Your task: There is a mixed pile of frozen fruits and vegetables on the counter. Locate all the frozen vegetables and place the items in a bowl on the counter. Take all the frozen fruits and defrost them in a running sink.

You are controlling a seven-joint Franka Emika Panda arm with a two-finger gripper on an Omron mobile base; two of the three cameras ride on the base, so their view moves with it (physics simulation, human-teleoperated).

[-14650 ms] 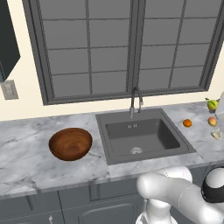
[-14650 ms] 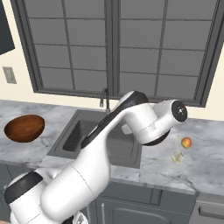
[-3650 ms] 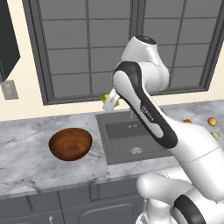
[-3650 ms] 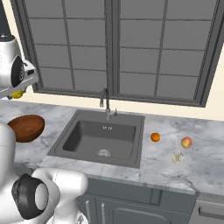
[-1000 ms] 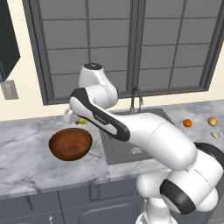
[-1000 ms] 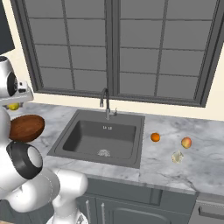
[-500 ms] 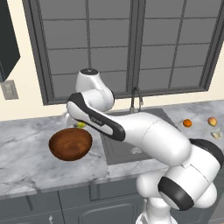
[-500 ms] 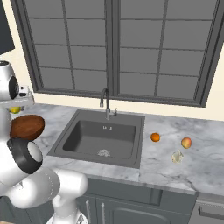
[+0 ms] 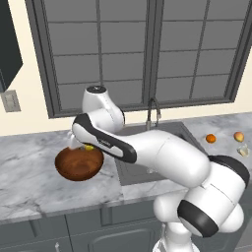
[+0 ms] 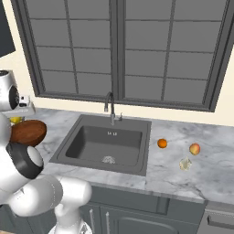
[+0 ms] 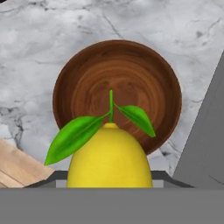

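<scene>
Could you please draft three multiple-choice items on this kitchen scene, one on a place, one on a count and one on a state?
1. Where is the gripper?
A. above the brown bowl
B. inside the sink
C. beside the window

2. How many food pieces lie on the counter right of the sink?
A. one
B. three
C. five

3. What state is the yellow piece in?
A. lying in the bowl
B. held in the jaws
C. resting in the sink

Answers:
1 A, the hand view looks down into the bowl.
2 B, the orange ball, the peach-like ball and the whitish lump lie there.
3 B, it sits between the jaws above the bowl.
</scene>
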